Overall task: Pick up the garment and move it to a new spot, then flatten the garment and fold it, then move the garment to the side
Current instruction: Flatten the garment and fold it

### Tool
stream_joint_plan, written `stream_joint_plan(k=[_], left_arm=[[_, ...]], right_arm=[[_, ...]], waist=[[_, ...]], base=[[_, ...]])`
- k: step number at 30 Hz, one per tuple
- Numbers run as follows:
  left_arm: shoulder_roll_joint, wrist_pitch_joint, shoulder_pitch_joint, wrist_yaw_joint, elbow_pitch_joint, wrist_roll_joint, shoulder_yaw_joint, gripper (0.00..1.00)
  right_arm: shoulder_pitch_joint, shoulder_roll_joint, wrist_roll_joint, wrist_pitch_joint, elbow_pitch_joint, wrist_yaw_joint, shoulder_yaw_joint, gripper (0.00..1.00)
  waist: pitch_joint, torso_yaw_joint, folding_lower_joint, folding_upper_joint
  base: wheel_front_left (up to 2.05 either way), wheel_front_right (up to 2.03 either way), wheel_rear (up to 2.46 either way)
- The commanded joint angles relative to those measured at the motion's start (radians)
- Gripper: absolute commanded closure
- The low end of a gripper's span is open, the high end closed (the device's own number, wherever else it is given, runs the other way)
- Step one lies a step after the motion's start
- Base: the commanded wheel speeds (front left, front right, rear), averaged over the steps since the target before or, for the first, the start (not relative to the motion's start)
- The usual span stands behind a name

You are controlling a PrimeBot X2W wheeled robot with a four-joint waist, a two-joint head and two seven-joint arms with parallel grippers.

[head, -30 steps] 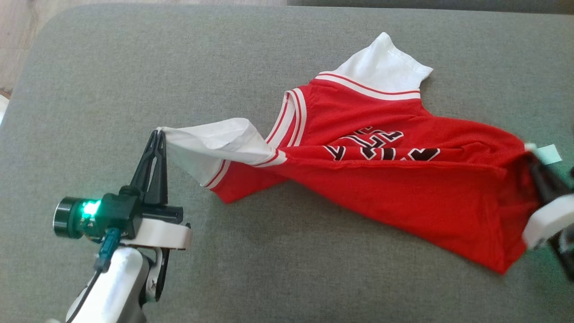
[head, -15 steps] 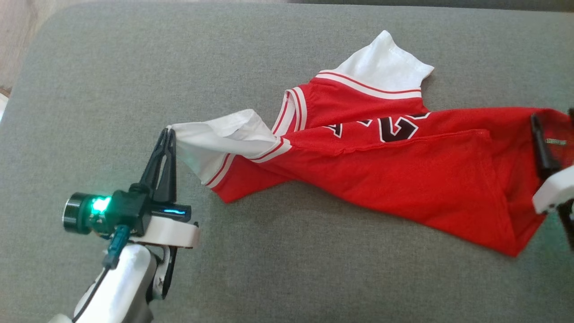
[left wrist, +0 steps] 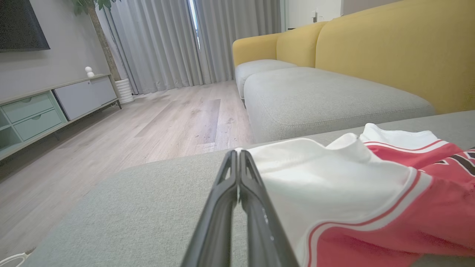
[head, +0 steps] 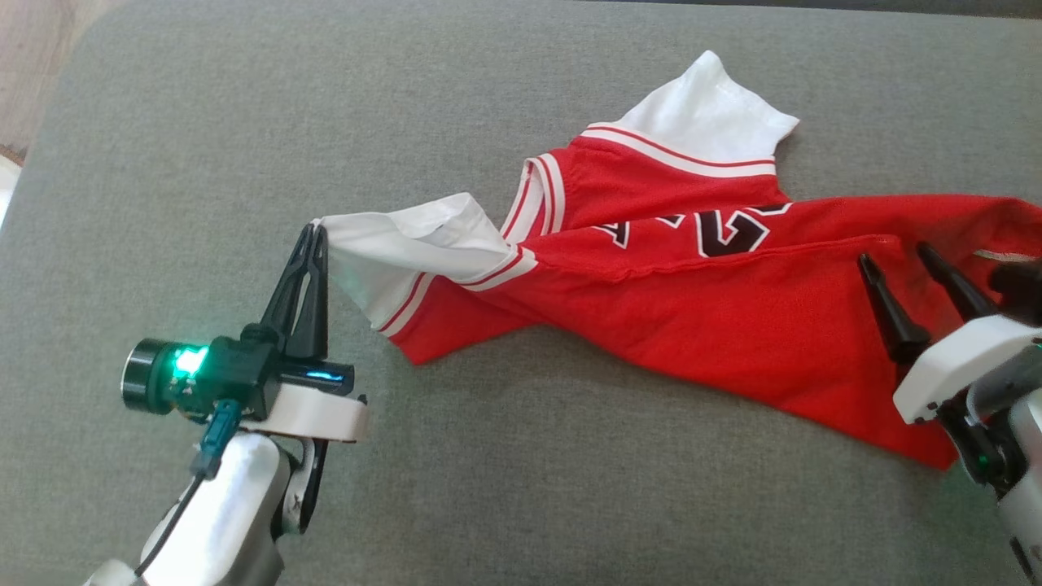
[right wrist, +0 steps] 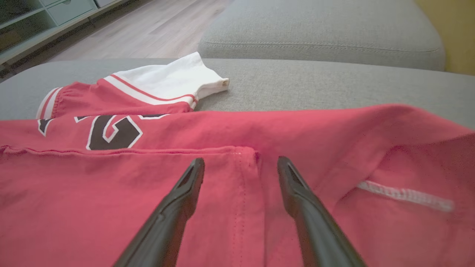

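The garment [head: 700, 325] is a red jersey with white sleeves and black lettering, lying crumpled and stretched across the grey cushion [head: 244, 122]. My left gripper [head: 316, 232] is shut on the tip of its near white sleeve [head: 391, 252], which is pulled taut; the same pinch shows in the left wrist view, gripper [left wrist: 237, 152] against the white sleeve [left wrist: 315, 174]. My right gripper [head: 894, 254] is open just above the red hem end. In the right wrist view its fingers [right wrist: 185, 185] stand apart over the red cloth [right wrist: 111, 185], holding nothing.
The far white sleeve [head: 708, 106] lies flat at the back. Bare grey cushion spreads in front of and left of the garment. A second grey seat [left wrist: 326, 96] with yellow backrests [left wrist: 393, 44] lies beyond; wood floor [left wrist: 156, 122] is past the cushion's left edge.
My right gripper has opened and let go of the red hem, then moved left over the red cloth. The hem end dropped flat onto the cushion. The left gripper keeps its grip, shifted slightly.
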Motion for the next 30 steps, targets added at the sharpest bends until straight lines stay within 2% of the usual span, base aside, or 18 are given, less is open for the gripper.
stream_joint_plan(k=[1,8,10,13,14,15,16,17,24,30], left_arm=[[0.02,-0.009,-0.047,-0.002,-0.021,-0.004,0.033,1.0],[0.014,-0.011,-0.056,-0.003,-0.016,-0.004,0.032,1.0],[0.015,-0.011,-0.057,-0.003,-0.016,-0.003,0.034,1.0],[0.017,-0.012,-0.057,-0.002,-0.016,-0.004,0.037,1.0],[0.018,-0.012,-0.056,-0.001,-0.017,-0.005,0.038,1.0],[0.018,-0.012,-0.056,0.0,-0.018,-0.005,0.039,1.0],[0.018,-0.012,-0.055,0.001,-0.018,-0.005,0.04,1.0],[0.018,-0.012,-0.054,0.001,-0.018,-0.006,0.041,1.0],[0.032,-0.013,-0.04,0.01,-0.016,-0.009,0.061,1.0],[0.076,-0.013,-0.035,0.019,-0.055,0.006,0.095,1.0]], right_arm=[[-0.028,-0.032,0.006,0.003,-0.002,0.007,0.024,0.0],[-0.06,-0.041,0.021,-0.024,0.058,0.007,0.051,0.0],[-0.073,-0.042,0.027,-0.031,0.077,0.007,0.06,0.04],[-0.09,-0.042,0.031,-0.046,0.105,0.007,0.073,0.34],[-0.095,-0.042,0.033,-0.051,0.112,0.007,0.078,0.57],[-0.1,-0.042,0.034,-0.059,0.119,0.007,0.083,0.68],[-0.105,-0.043,0.034,-0.07,0.126,0.007,0.088,0.87],[-0.11,-0.043,0.035,-0.08,0.13,0.007,0.093,1.0],[-0.135,-0.049,0.038,-0.158,0.125,0.007,0.115,1.0],[-0.122,-0.078,0.02,-0.219,0.063,0.007,0.087,1.0]], waist=[[0.005,0.008,0.0,0.0],[0.011,0.021,0.0,0.0],[0.014,0.023,0.0,0.0],[0.019,0.026,0.0,0.0],[0.021,0.027,0.0,0.0],[0.024,0.028,0.0,0.0],[0.026,0.028,0.0,0.0],[0.027,0.028,0.0,0.0],[0.004,-0.004,0.0,0.0],[-0.081,-0.051,0.0,0.0]], base=[[0.0,0.0,0.0],[0.0,0.0,0.0],[0.0,0.0,0.0],[0.0,0.0,0.0],[0.0,0.0,0.0],[0.0,0.0,0.0],[0.0,0.0,0.0],[0.0,0.0,0.0],[0.0,0.0,0.0],[0.0,0.0,0.0]])
